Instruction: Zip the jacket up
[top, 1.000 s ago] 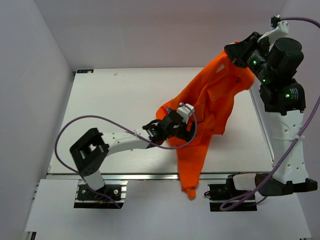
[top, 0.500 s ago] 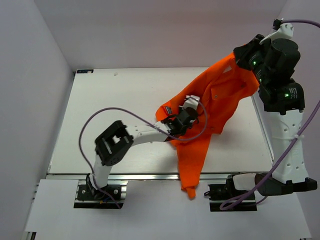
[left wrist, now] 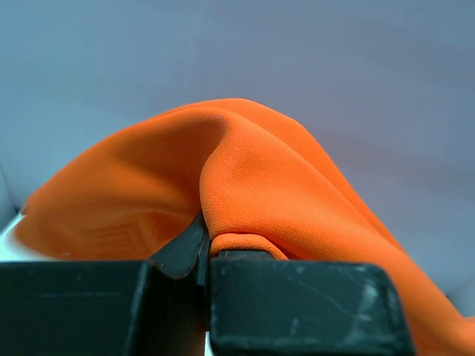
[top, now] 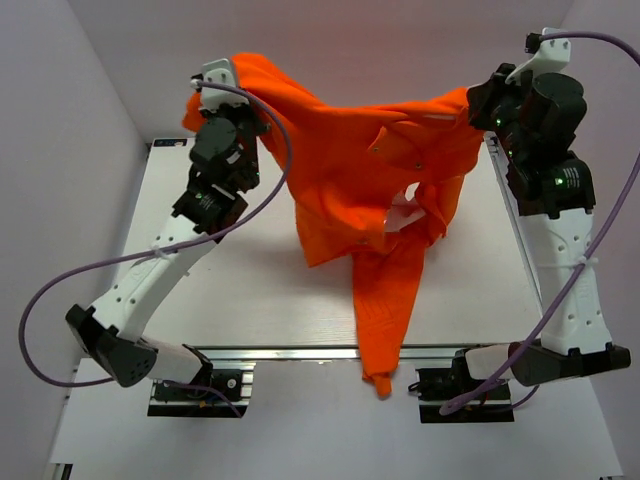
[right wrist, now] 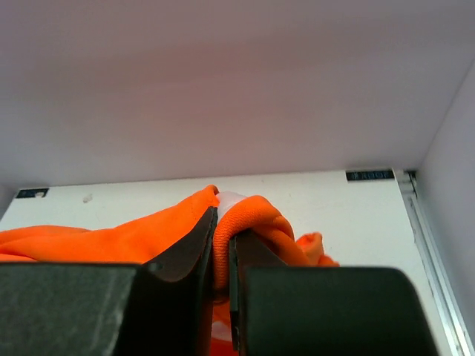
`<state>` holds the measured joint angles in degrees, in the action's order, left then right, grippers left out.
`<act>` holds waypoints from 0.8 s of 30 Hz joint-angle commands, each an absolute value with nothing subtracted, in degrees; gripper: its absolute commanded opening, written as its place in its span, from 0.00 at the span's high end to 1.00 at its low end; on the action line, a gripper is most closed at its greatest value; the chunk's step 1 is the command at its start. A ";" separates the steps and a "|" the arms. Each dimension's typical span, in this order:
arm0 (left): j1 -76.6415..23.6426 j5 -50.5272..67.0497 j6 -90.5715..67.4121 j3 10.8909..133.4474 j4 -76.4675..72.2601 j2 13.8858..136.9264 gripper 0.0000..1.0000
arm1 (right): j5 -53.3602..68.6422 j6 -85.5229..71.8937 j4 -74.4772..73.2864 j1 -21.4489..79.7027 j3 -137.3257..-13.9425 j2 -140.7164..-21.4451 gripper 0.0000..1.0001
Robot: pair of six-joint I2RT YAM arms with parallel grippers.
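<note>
The bright orange jacket [top: 345, 165] hangs spread in the air between my two grippers, above the far half of the table. One sleeve [top: 385, 300] trails down over the table's near edge. A bit of pale lining [top: 405, 212] shows in a gap near its middle. My left gripper [top: 222, 88], raised at the far left, is shut on a fold of the jacket [left wrist: 252, 185]; the left wrist view shows its jaws [left wrist: 206, 241] pinched on fabric. My right gripper [top: 483, 100], raised at the far right, is shut on an orange hem [right wrist: 245, 215]. No zipper shows.
The white table [top: 230, 290] lies below the jacket, with white enclosure walls [top: 60, 200] on the left, back and right. Purple cables [top: 60, 280] loop off both arms. A metal rail [top: 300, 352] runs along the near edge. A black label [right wrist: 369, 175] marks the far corner.
My left gripper went from open to shut on the jacket at mid-table, then swung it up to the far left. The jacket went from hanging from my right gripper, its other end on the table, to a span stretched between both grippers. The right gripper shifted slightly.
</note>
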<state>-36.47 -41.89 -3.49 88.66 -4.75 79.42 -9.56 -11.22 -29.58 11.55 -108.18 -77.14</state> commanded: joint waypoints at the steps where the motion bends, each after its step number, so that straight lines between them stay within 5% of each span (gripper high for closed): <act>1: -36.65 -44.47 5.44 94.46 -5.63 77.08 1.00 | -7.30 -5.98 -15.91 11.16 -109.68 -70.93 1.00; 9: -35.95 -43.69 10.20 113.36 -0.27 75.42 1.00 | -1.50 -3.96 -11.43 11.16 -115.74 -65.84 1.00; 24: -36.04 -29.88 2.64 121.82 8.61 64.16 1.00 | -1.76 -7.64 -2.80 11.16 -118.30 -57.65 1.00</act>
<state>-37.41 -24.49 4.43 119.94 11.05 65.30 7.44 -9.15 -8.51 12.14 -116.53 -56.31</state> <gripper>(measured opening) 0.105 0.107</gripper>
